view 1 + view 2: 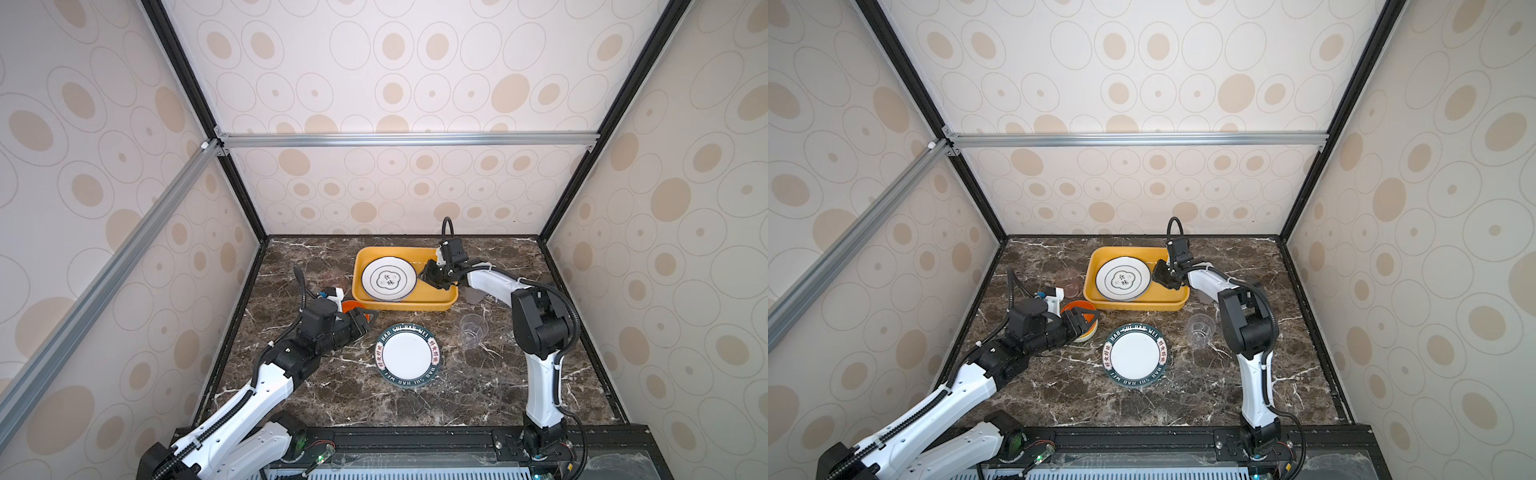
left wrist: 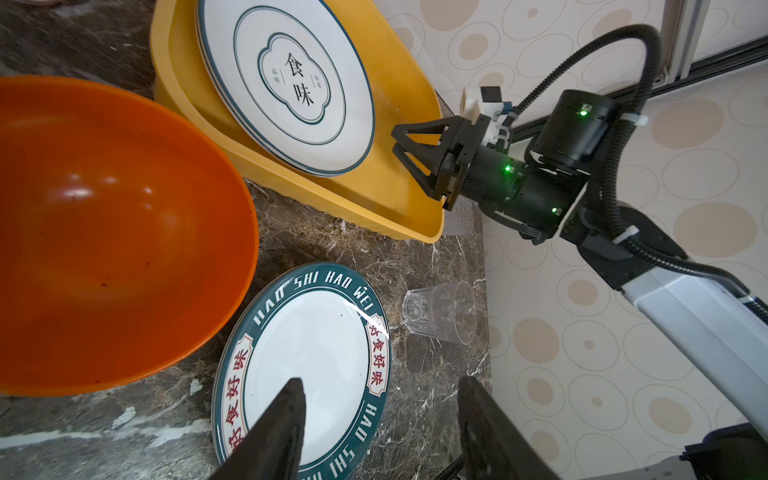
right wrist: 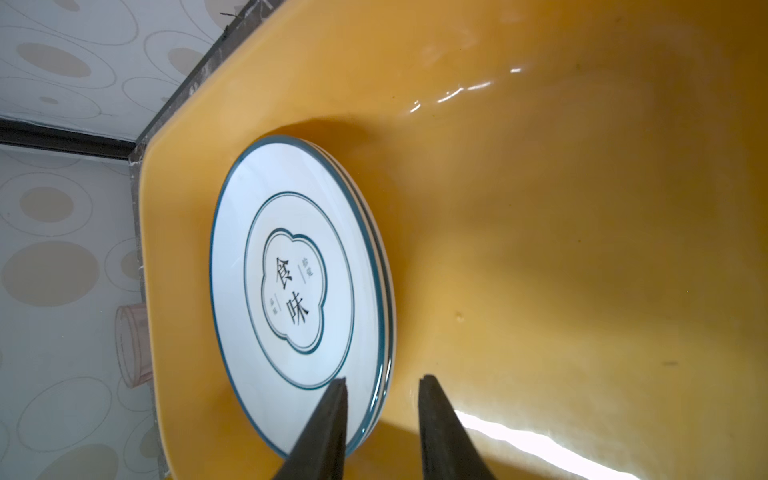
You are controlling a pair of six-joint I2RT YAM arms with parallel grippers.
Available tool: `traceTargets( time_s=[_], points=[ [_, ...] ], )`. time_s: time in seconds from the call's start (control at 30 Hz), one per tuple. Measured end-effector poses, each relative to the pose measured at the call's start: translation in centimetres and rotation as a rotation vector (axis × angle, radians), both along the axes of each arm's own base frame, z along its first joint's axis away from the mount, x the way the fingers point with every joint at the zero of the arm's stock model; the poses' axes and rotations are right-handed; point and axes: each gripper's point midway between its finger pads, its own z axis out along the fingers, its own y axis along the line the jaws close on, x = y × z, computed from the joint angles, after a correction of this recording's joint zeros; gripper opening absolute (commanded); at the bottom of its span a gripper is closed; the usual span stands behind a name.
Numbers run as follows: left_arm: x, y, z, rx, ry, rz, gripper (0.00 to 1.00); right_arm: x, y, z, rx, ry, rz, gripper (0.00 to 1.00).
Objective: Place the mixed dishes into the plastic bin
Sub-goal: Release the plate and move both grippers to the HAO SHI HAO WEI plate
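The yellow plastic bin (image 1: 415, 308) (image 1: 1142, 307) holds stacked white plates (image 1: 389, 278) (image 3: 291, 291) with thin teal rims. My right gripper (image 1: 426, 276) (image 3: 383, 380) stands open at the stack's right edge, and the plate rim shows in the gap between its fingers. A green-rimmed plate (image 1: 407, 354) (image 2: 307, 374) lies on the table in front of the bin. My left gripper (image 1: 1088, 320) (image 2: 382, 386) is open and empty, beside the orange bowl (image 2: 112, 232) (image 1: 1075, 309) that tops a bowl stack. A clear cup (image 1: 471, 330) (image 2: 442, 311) stands right of the plate.
A pink cup (image 1: 1069, 280) (image 3: 131, 345) stands left of the bin. A grey cup (image 1: 473, 296) sits by the bin's right end, partly behind my right arm (image 1: 536, 316). Patterned walls close in the dark marble table (image 1: 457, 395) on three sides.
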Motion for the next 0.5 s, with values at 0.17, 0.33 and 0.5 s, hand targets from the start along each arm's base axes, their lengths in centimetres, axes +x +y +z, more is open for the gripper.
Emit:
traceTargets(
  time_s=[0.17,0.33,0.5],
  points=[
    [-0.3,0.2,-0.7,0.031,0.016,-0.009,0.59,-1.9,-0.7,3.5,-0.003,-0.042,0.025,0.34],
    [-0.8,0.5,-1.4,0.058,0.037,-0.015,0.60,-5.0,-1.7,6.0,-0.014,-0.073,0.060,0.38],
    [-1.3,-0.1,-1.4,0.070,0.028,-0.032,0.62,-9.2,-2.6,6.8,-0.033,-0.068,0.108,0.41]
  ],
)
